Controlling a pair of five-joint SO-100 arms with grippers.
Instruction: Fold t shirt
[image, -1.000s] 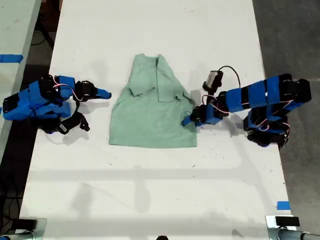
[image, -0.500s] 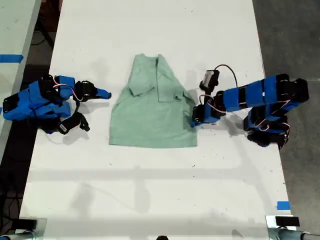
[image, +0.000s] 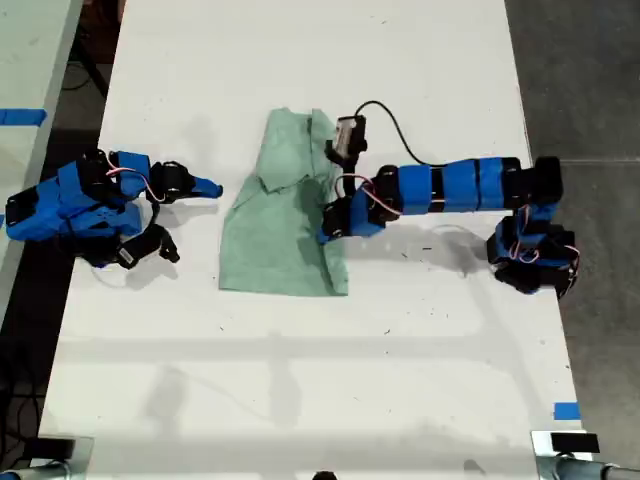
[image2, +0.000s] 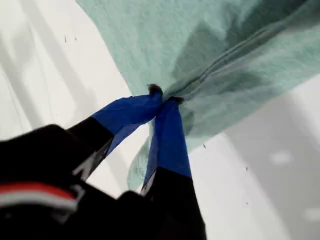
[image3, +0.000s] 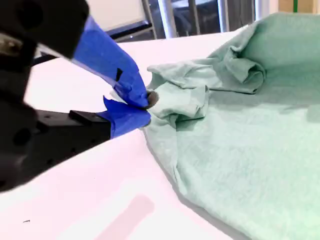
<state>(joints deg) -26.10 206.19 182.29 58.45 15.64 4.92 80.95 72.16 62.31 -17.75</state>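
My first gripper (image2: 163, 98) has its blue fingertips pinched together on a seam of the t shirt (image2: 225, 55), and the cloth rises in a tent from the pinch, with a loose edge hanging below it over the white table (image2: 45, 75). In the exterior view that gripper (image: 330, 228) sits at the end of the arm reaching in from the exterior view's right, over the middle of the shirt, with the wrist camera and its black cable just above it. The pale mint-green shirt (image: 280, 215) lies near the table's centre, its side toward the exterior view's right lifted and doubled over so the visible cloth is narrow, the collar end toward the far edge of the table (image: 300, 380). My second gripper (image3: 140, 107) is closed with nothing between its blue tips, which are just beside a bunched sleeve and may touch it. In the exterior view it (image: 208, 188) rests at the exterior view's left of the shirt, pointing toward it
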